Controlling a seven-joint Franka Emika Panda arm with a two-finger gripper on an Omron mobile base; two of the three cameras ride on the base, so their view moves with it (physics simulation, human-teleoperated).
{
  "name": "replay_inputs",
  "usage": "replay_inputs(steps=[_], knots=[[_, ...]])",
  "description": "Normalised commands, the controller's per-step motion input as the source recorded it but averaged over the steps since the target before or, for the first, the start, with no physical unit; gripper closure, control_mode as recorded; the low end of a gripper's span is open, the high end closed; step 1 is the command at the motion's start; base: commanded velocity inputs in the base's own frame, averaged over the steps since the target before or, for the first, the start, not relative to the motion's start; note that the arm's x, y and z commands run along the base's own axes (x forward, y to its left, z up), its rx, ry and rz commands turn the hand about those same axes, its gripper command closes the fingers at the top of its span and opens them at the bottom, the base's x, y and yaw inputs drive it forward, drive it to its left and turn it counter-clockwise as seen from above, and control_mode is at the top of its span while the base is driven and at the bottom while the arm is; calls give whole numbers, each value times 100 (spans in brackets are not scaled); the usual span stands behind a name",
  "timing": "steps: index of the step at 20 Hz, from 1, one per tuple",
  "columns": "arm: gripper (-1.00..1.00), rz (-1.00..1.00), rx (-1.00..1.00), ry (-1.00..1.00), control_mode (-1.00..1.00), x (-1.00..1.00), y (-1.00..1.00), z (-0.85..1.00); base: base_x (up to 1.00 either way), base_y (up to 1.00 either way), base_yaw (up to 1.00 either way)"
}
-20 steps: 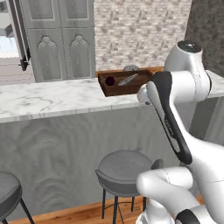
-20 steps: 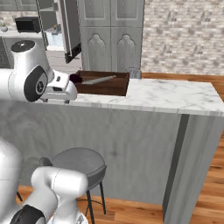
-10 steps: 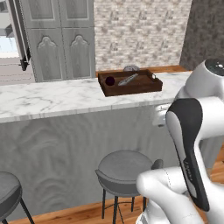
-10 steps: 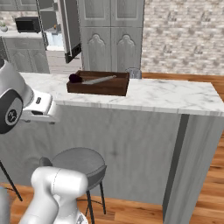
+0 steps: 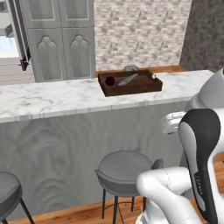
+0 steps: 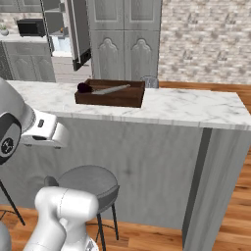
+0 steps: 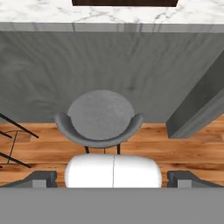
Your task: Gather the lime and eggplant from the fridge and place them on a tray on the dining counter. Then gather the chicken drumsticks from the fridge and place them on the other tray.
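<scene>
Nearest, the empty gripper (image 7: 113,177), jaws spread wide, hangs above a grey stool (image 7: 100,118). Beyond, on the marble table (image 5: 52,98), a brown tray (image 5: 130,84) holds a dark eggplant (image 5: 110,81). Farther back the fridge door (image 6: 78,32) stands open. Drive right along the counter, keeping the arm tucked.

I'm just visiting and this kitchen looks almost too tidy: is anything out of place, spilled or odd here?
Nothing is spilled or broken. Two things stand out mildly: the fridge door behind the counter hangs open, and the wooden tray on the marble counter holds a dark round item beside a long grey one. The stool stands upright.
</scene>
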Motion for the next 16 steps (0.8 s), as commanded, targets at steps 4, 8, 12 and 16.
replay_inputs(steps=[4, 8, 12, 16], knots=[[-100, 0, 0, 0, 100, 0, 0, 0, 0, 0, 0], [-100, 0, 0, 0, 100, 0, 0, 0, -19, -72, -6], [-100, 0, 0, 0, 100, 0, 0, 0, 0, -100, -5], [-100, 0, 0, 0, 100, 0, 0, 0, 0, -100, -3]])
